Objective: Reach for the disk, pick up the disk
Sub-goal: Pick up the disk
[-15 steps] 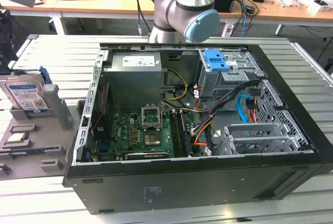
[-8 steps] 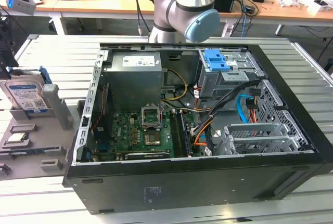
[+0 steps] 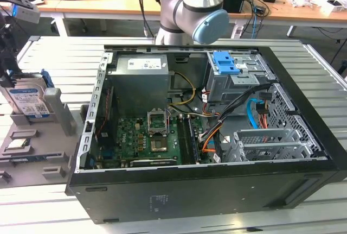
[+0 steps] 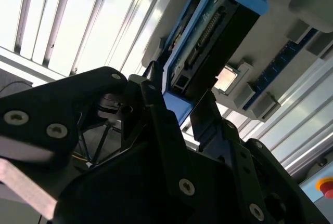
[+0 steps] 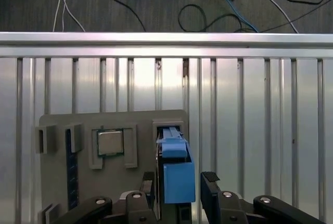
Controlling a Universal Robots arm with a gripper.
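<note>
I see the slatted metal desk (image 3: 59,55) carrying the open black computer case (image 3: 217,196), with a grey holder tray (image 3: 32,155) at nine o'clock of the case in the exterior view. The disk (image 3: 27,101) stands on edge in a slot of that tray. In the first wrist view my tool (image 5: 178,177) straddles it, released, with a gap between the blue bracket and one finger (image 5: 210,187). A small square chip (image 5: 110,142) lies in its own recess just beside the disk.
</note>
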